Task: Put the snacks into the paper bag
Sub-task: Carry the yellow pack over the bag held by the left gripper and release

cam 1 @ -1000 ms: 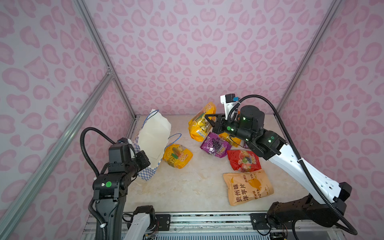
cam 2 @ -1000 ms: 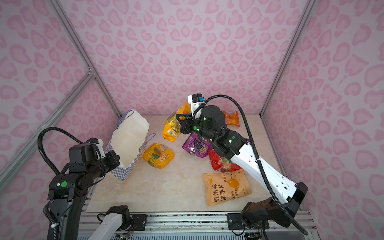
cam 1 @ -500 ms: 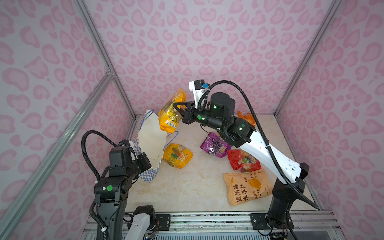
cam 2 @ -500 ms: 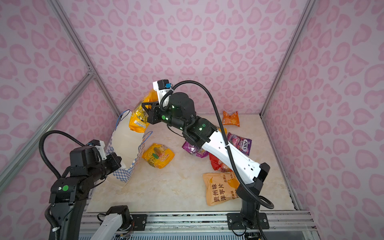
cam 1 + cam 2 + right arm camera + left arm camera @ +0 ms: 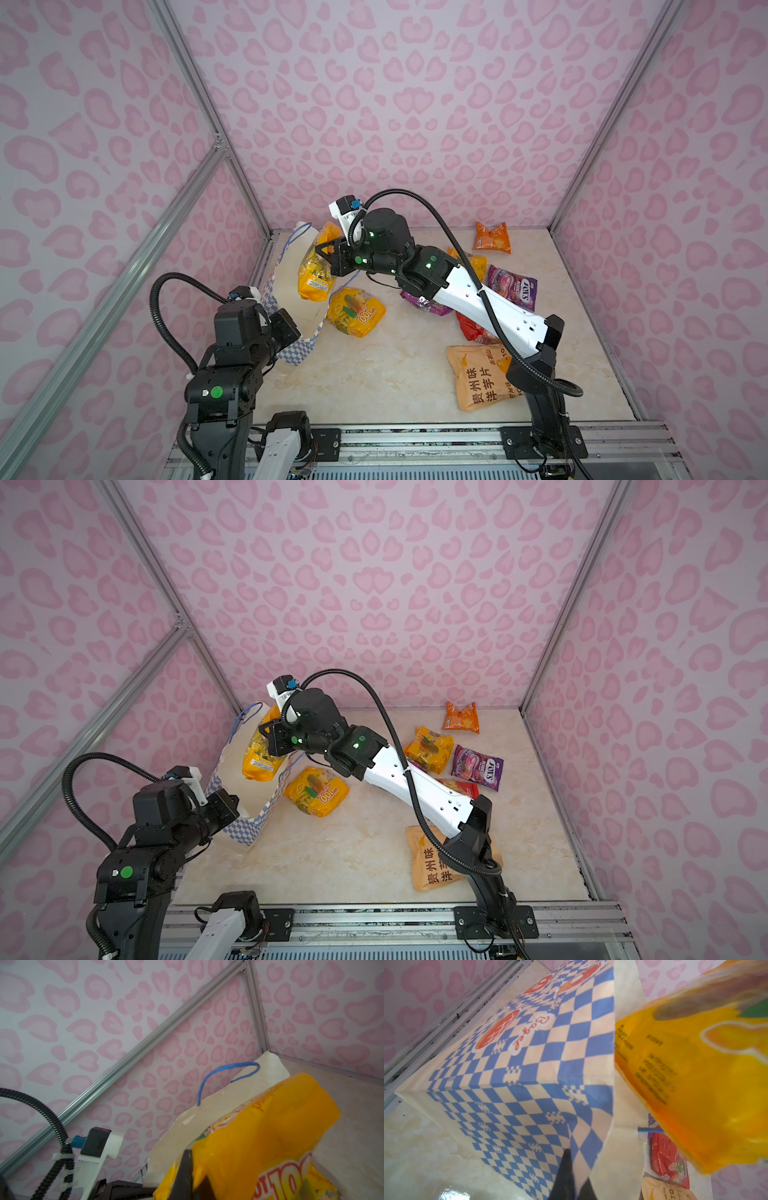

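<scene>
Right claw [image 5: 323, 252] is clamping tight on the top of a yellow packet [image 5: 313, 274], which is hanging right at the open mouth of the paper bag [image 5: 298, 352]. Can't tell how far past the rim it's reaching. Left claw [image 5: 576, 1185] is pinching closed on the bag's near rim.

The bag is standing in the far-left corner, just beside the metal wall rail [image 5: 446, 1020], so things are getting tight there. The near middle of the surface [image 5: 374, 386] is lying open.

Readable stuff:
- "Bagel" is showing on the bag's checkered side.
- "100" is showing on the held packet and on a second yellow packet [image 5: 355, 311] lying just beside the bag.
- "FOX'S" is showing on a purple packet [image 5: 513, 286].
- 贵州味 洋芋片 is showing on the big pale-orange packet [image 5: 478, 378] near the front edge.
</scene>
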{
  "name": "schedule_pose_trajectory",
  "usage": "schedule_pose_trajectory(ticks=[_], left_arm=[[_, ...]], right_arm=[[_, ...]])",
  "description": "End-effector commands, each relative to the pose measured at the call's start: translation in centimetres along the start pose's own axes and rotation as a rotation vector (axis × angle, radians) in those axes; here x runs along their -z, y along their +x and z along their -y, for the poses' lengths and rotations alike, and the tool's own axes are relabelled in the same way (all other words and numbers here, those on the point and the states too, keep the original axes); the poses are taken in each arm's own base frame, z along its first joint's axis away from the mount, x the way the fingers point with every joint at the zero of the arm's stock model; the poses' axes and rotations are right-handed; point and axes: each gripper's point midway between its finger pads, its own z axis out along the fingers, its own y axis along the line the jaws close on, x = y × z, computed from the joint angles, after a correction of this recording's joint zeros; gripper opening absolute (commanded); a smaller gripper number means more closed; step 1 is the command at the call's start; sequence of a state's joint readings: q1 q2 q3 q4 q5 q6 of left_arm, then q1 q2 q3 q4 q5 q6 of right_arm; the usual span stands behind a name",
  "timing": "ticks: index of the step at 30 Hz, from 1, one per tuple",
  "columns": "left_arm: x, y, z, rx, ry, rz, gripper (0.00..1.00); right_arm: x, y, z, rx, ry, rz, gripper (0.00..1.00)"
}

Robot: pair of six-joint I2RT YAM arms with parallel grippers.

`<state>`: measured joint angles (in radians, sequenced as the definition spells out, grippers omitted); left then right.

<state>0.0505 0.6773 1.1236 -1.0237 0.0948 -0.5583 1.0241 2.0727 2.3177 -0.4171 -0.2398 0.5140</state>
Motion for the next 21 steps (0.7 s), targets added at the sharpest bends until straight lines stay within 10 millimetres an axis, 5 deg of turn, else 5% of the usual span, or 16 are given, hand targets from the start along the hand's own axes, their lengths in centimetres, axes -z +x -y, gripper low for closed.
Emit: schedule_pose_trajectory(ticks=[1, 13, 21], left_arm=[[-0.1, -0.7, 0.5, 0.011, 0.023, 0.029, 0.03], [-0.6, -0.3, 0.7, 0.007, 0.041, 0.014, 0.03], [-0.7, -0.4, 0.6, 0.009, 0.038, 0.017, 0.03]], right_arm=[[-1.7, 0.5, 0.1, -0.019, -0.023, 0.015, 0.00], [-8.5, 7.1, 1.5, -0.051, -0.018, -0.119, 0.00], [-10.6, 10.0, 3.2, -0.059, 0.018, -0.165, 0.00]])
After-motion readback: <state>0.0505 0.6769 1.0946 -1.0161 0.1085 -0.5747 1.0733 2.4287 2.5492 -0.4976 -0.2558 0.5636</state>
